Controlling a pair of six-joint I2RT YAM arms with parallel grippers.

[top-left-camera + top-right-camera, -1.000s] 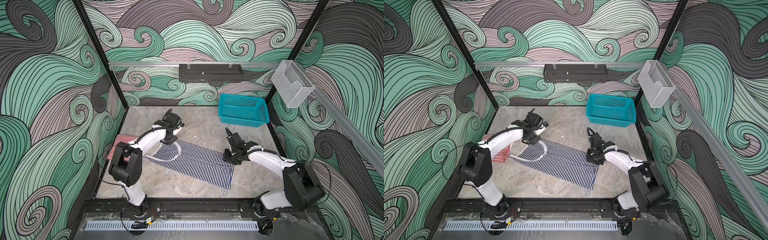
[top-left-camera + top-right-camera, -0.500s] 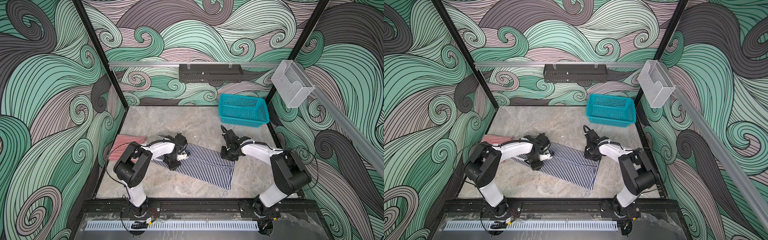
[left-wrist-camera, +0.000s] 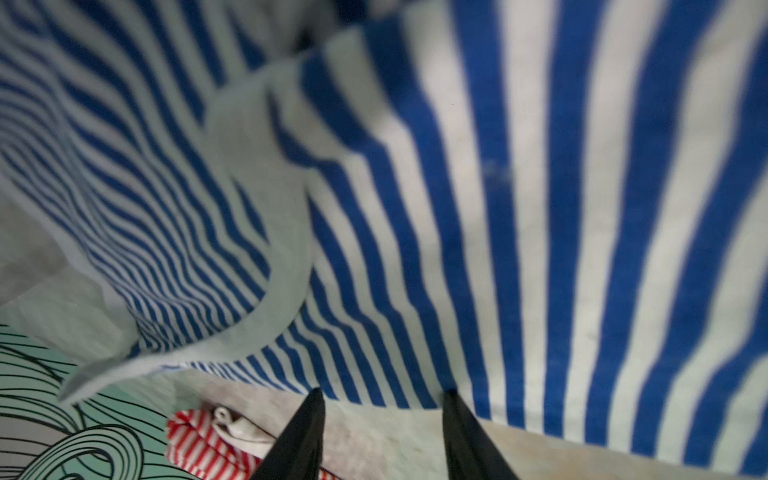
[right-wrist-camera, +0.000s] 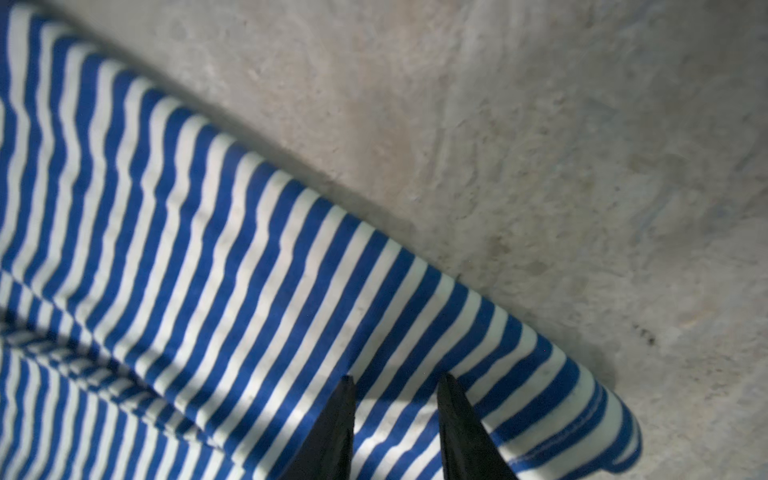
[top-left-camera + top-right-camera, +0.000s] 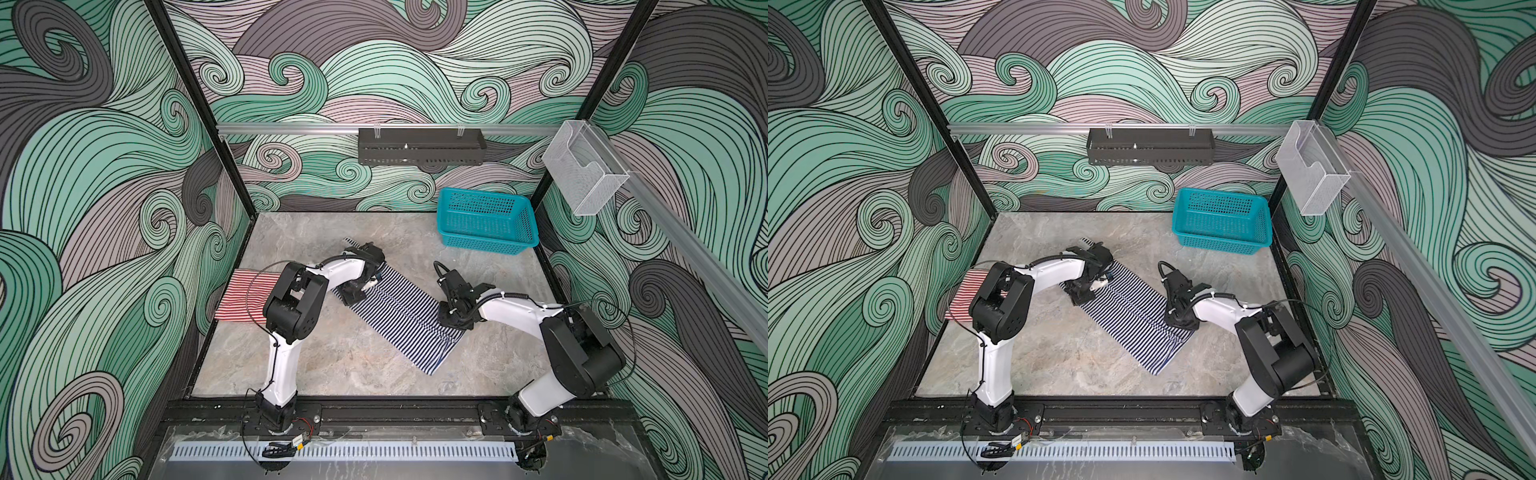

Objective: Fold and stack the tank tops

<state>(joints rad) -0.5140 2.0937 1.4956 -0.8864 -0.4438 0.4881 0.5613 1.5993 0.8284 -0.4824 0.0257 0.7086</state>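
Note:
The navy-and-white tank top (image 5: 399, 316) (image 5: 1133, 320) lies as a long narrow strip, running diagonally across the middle of the table. My left gripper (image 5: 357, 293) (image 3: 383, 395) is at its far left end, open, with the fabric (image 3: 457, 208) edge at its fingertips and bare table between them. My right gripper (image 5: 451, 322) (image 4: 397, 379) is open, low over the top's (image 4: 208, 249) right-hand folded edge near the hem. The red-and-white tank top (image 5: 243, 299) (image 5: 965, 299) (image 3: 199, 440) lies folded by the left wall, partly hidden by the left arm.
A teal mesh basket (image 5: 482, 241) (image 5: 1219, 243) stands at the back right of the table. A black rack (image 5: 419, 145) and a clear holder (image 5: 582, 174) hang on the walls. Bare marble table (image 5: 332, 353) shows in front of the navy top.
The navy top was spread wider with its straps showing at the left; it now lies narrower and more steeply diagonal. My left gripper came forward onto its end. The right gripper lowered slightly.

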